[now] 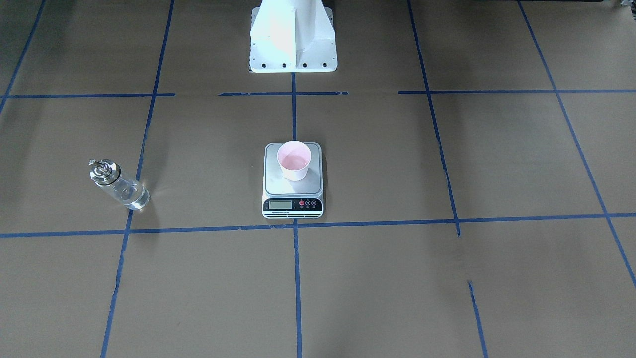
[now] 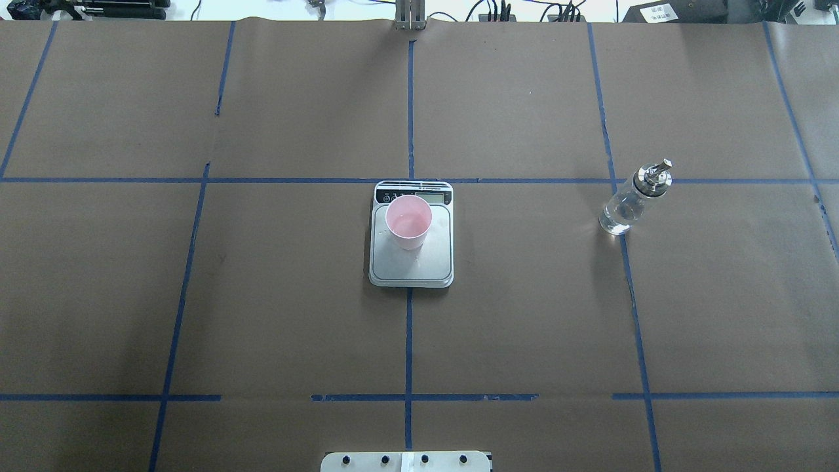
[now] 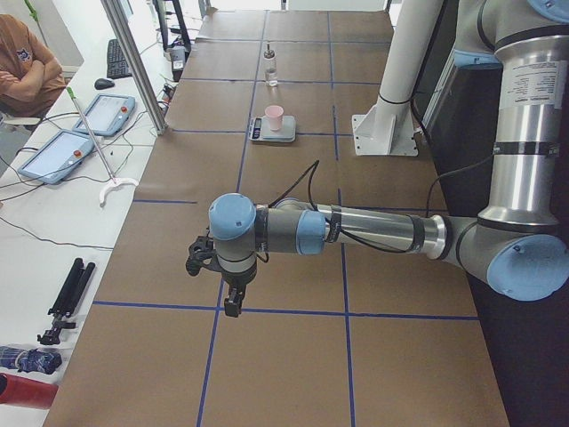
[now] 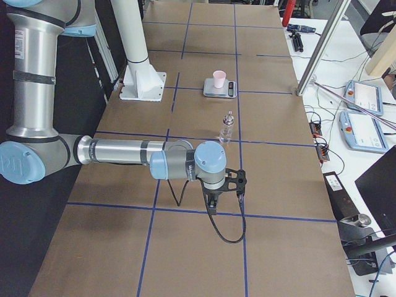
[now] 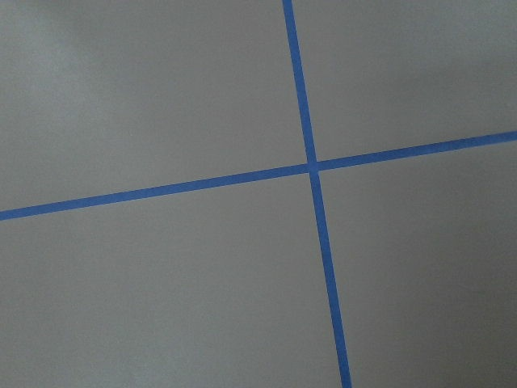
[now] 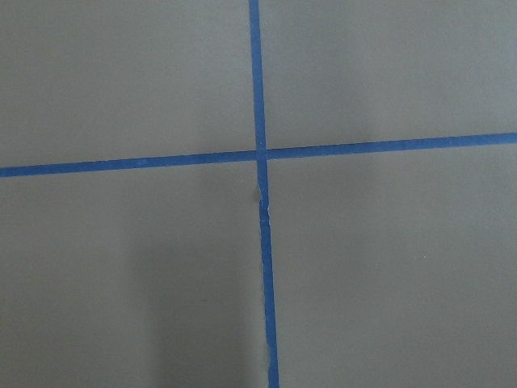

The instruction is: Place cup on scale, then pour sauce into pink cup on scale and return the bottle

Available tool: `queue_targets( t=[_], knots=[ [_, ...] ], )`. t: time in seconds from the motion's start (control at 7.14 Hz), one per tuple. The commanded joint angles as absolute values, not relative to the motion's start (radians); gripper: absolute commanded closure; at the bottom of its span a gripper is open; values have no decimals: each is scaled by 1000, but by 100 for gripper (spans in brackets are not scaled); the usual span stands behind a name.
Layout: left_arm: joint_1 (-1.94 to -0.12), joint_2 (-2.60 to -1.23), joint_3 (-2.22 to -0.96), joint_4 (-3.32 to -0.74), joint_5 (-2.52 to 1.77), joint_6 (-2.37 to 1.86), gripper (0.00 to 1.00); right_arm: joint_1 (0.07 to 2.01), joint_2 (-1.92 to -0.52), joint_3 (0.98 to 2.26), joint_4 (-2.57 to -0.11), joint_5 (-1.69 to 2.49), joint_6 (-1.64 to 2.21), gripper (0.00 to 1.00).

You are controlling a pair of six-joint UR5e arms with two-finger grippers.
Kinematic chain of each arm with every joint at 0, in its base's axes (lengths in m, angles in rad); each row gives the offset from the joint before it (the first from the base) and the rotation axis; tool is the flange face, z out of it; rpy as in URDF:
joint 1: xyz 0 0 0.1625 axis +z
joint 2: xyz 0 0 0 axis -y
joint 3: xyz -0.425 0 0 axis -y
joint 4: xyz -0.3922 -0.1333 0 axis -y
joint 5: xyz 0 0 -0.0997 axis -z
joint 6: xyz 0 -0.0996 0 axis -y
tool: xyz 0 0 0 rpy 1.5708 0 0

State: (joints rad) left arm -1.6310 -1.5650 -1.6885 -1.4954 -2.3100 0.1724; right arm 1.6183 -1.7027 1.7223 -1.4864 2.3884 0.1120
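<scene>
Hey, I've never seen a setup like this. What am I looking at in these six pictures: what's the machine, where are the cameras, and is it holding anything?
A robot with two jointed arms stands at a table covered in brown paper with blue tape lines. Two pictures look down on it, one from behind the robot, one facing it. Two are taken from the table's ends: one shows the left gripper, the other the right gripper, both over bare paper. The last two come from wrist cameras and show only paper and tape. In the middle lies a kitchen scale with a pink cup upright on it. On the robot's right stands a small clear bottle. Both stand free, so nothing is held; whether the grippers are open or shut I cannot tell.
</scene>
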Motion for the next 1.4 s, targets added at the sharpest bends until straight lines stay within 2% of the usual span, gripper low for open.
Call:
queue_targets(
  t=[0.0, 1.26],
  knots=[
    [-1631, -1566, -1689, -1496, -2312, 166, 0, 1618, -1703, 1723, -1486, 2388, 112, 0],
    [-1634, -1554, -1687, -1496, -2355, 72, 0, 1620, -1703, 1723, -1486, 2388, 112, 0]
  ],
)
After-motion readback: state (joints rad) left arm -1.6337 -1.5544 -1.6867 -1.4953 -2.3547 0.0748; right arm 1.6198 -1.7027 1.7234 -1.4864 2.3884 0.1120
